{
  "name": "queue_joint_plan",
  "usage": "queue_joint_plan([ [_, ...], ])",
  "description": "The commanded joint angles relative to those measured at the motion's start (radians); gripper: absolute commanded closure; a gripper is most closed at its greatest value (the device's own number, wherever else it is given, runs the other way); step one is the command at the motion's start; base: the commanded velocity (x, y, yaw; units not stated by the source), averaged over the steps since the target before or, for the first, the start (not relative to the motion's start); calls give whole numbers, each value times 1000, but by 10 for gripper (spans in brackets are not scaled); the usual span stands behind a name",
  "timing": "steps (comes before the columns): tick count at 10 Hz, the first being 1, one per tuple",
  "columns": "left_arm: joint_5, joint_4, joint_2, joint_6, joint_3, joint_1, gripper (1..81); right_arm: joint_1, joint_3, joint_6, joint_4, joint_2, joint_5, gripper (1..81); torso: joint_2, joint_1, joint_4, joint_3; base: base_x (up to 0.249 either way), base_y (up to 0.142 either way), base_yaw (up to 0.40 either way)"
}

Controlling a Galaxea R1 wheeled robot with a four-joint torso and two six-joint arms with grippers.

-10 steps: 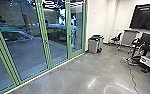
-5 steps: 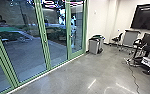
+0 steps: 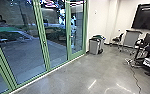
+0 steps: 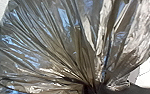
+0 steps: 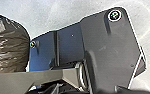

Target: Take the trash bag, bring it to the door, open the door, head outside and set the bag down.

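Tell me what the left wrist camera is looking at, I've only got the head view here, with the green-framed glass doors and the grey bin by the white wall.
Observer: A shiny, brownish-grey plastic trash bag, close to the camera.
Operator: Okay, is the plastic smooth there or bunched up?
Observer: Bunched: long folds run together into a tight gather.
Operator: And does the right wrist camera catch any of the bag?
Observer: Yes, its rounded, creased side shows there, next to the robot's own wide dark plate in that picture.
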State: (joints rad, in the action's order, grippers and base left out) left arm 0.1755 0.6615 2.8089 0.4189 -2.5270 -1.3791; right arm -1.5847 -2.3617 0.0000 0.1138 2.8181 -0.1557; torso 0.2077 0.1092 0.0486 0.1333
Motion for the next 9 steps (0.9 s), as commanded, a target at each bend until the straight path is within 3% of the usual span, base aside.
queue_joint_plan([
  [1,78,3,-17,4,4,59,811,37,9,-3,-11,-12,56,10,0,0,0,0,134,0,0],
  [9,78,3,-14,4,4,59,811,37,7,-3,-11,-12,56,10,0,0,0,0,135,0,0],
])
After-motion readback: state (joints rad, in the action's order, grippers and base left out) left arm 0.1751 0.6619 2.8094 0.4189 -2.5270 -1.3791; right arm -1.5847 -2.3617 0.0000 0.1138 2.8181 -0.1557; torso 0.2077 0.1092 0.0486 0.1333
